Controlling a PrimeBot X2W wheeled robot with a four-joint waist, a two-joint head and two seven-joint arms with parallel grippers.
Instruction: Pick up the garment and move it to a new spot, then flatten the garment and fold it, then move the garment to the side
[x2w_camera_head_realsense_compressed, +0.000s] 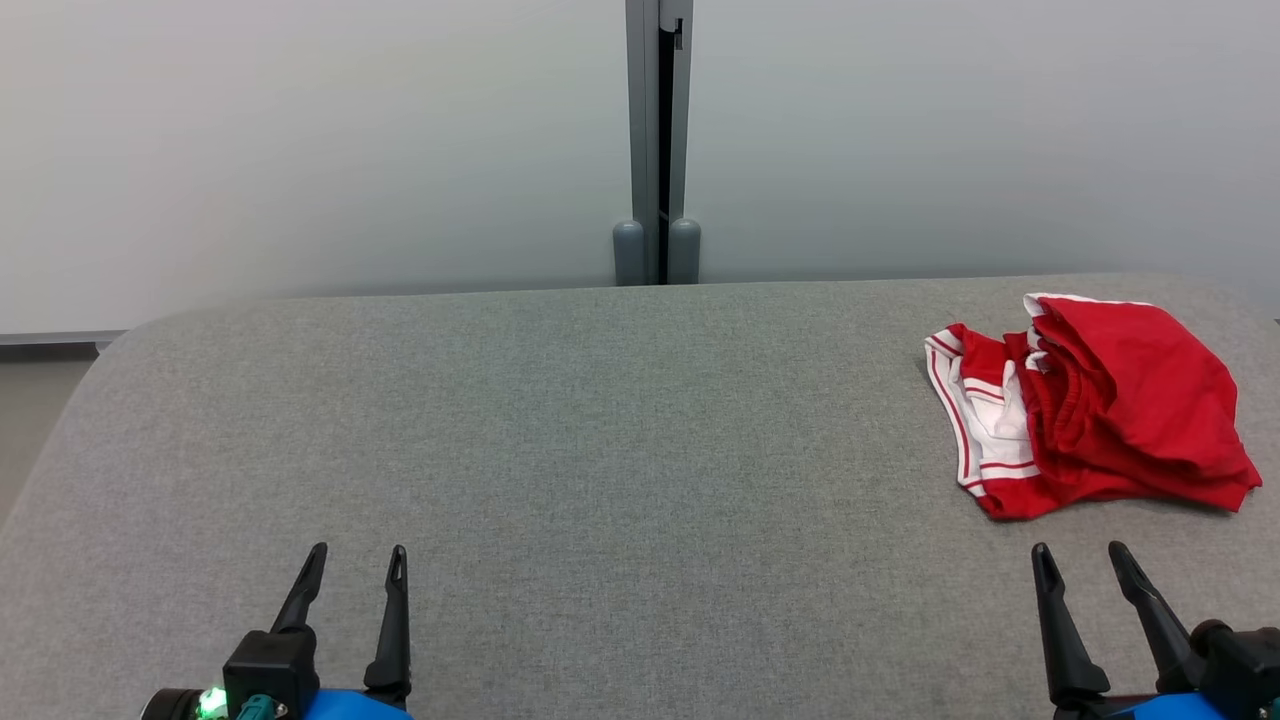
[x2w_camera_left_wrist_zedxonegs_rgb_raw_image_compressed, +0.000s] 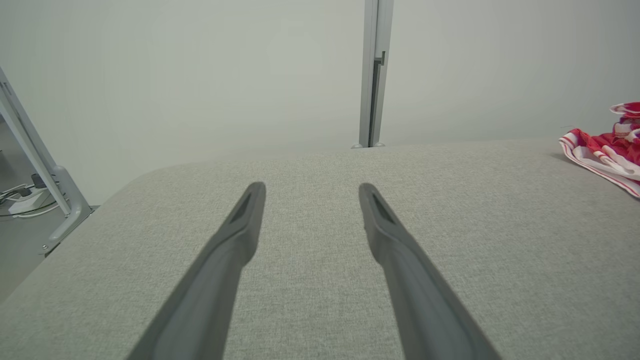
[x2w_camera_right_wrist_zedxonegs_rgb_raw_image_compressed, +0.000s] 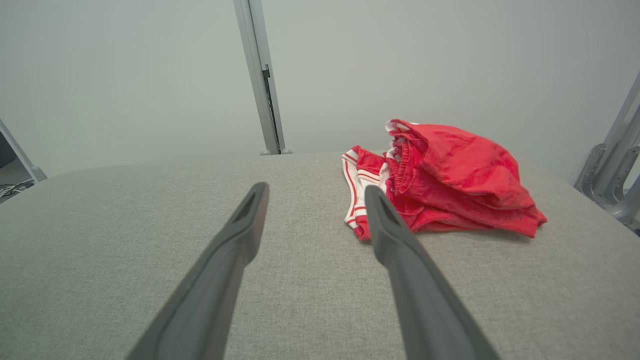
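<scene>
Grey fabric tabletop (x2w_camera_head_realsense_compressed: 620, 450). A red-and-white garment (x2w_camera_head_realsense_compressed: 1095, 405) lies crumpled at its far right. Left gripper (x2w_camera_head_realsense_compressed: 358, 552) and right gripper (x2w_camera_head_realsense_compressed: 1078, 550) sit at the near edge, both spread wide and holding nothing. The right one is near the garment, not touching it.

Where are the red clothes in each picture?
Head view: garment at the right, on the table's far side.
Left wrist view: garment peeking in at the right edge.
Right wrist view: garment just right of centre.
Shared landmark: upright grey post behind the table.
</scene>
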